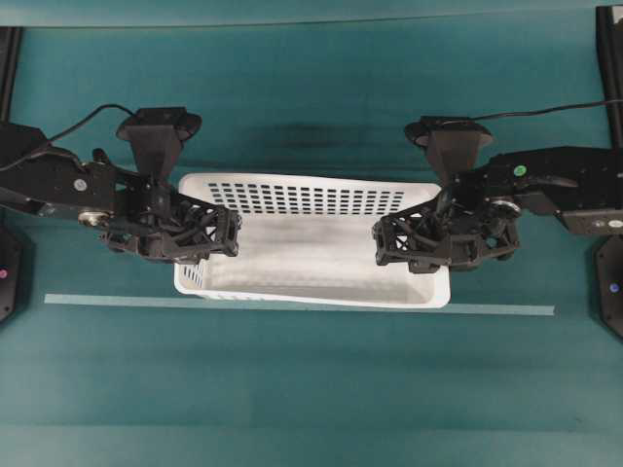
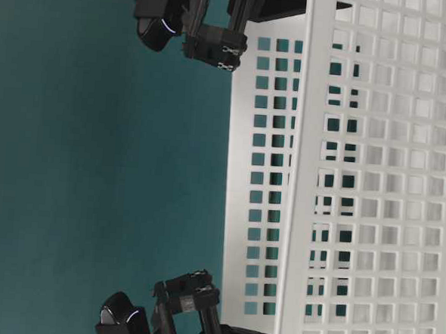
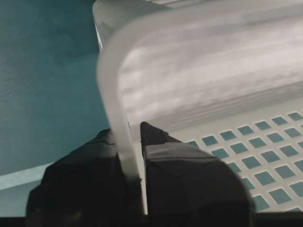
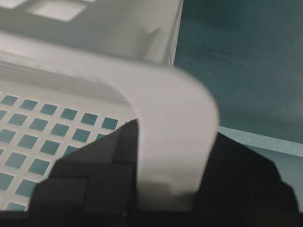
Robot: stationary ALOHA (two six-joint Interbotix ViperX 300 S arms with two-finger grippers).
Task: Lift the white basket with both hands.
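Large white perforated plastic basket (image 1: 311,238) sits mid-table on the teal cloth (image 1: 311,389). Left black lattice gripper (image 1: 209,236) is clenched on the left end rim; right black lattice gripper (image 1: 409,243) is clamped on the right rim. Grasp judged done; whether it is lifted clear cannot be told. Open room all around.

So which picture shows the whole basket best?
The overhead view: the whole basket shows, rim to floor. The table-level view shows only its holed walls; the wrist views show just bits of rim.

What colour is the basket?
White basket, with perforated walls; clearest in the overhead view.
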